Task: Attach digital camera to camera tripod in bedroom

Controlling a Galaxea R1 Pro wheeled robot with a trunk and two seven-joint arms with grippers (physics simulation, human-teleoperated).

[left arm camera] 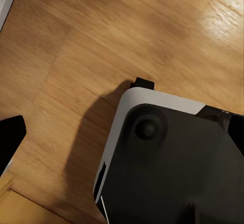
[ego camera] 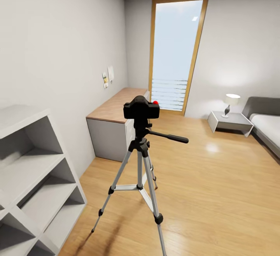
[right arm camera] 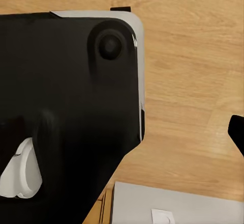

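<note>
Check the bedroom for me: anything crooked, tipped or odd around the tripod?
Nothing stands out. The tripod stands upright on the wood floor with its legs spread, and the camera sits level on its head. The desk and shelf look undisturbed.

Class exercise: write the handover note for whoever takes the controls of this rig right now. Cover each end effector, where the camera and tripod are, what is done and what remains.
End effectors: the wrist views look down at the wood floor and the robot's own base; neither lets me tell open from shut. Nothing appears held.
Things: the digital camera sits on the head of the camera tripod, which stands on the bedroom floor before the desk.
Done: the camera looks mounted.
Left: probably only confirming that the attachment is secure.
</note>
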